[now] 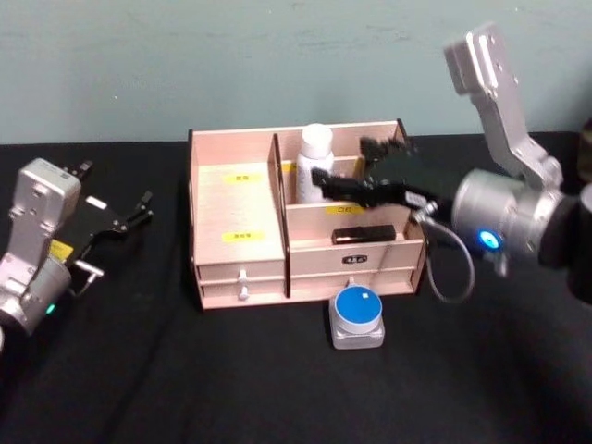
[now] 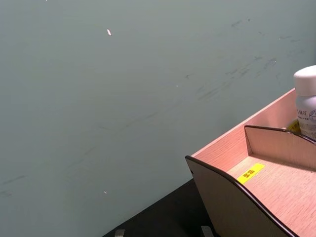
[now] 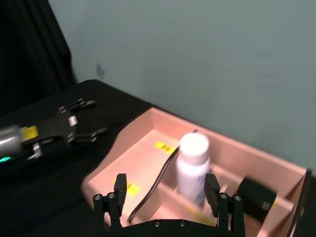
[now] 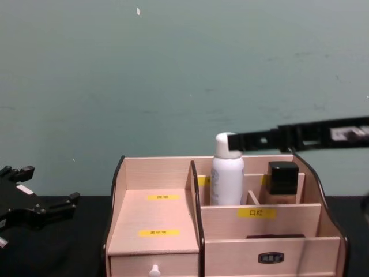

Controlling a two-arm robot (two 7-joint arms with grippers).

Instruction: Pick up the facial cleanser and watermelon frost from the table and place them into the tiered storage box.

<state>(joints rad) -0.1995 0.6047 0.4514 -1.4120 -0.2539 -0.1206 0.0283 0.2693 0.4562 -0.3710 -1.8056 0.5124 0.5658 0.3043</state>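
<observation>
Table: black cloth all over (image 1: pixel 277 398), pretty plain setup.
Room: flat teal wall (image 1: pixel 185 65) right behind the table, scuffed in spots; the right wrist view also catches a black drape (image 3: pixel 29 49) off to one side.
Tiered storage box: pale wood organiser (image 1: pixel 236 208) sitting mid-table near the wall. Its long side runs left to right across the table, tiers step up toward the wall, and the drawers with white knobs (image 1: pixel 242 275) face the robot. Yellow labels (image 1: pixel 242 236) on the steps.
Facial cleanser bottle: white with a white cap (image 1: pixel 315 162), already in the box, in a back compartment just right of the tall divider. It stands upright, long axis vertical, cap up.
Other stuff in the box: a tan bottle with a square black cap (image 4: pixel 282 182) upright in the back right compartment, and a flat dark item (image 1: pixel 363 234) lying in the tier in front, long side left to right.
Grey box with a round blue top: (image 1: pixel 357 314) on the cloth just in front of the organiser's right half.
Right gripper: (image 1: pixel 340 159) reaches in from the right over the box at cap height, fingers spread wide, gripping nothing. From the wrist the bottle shows between the two fingers; can't tell if either touches it.
Left gripper: (image 1: pixel 111 190) rests low at the table's left, well apart from the box, fingers splayed and empty.
</observation>
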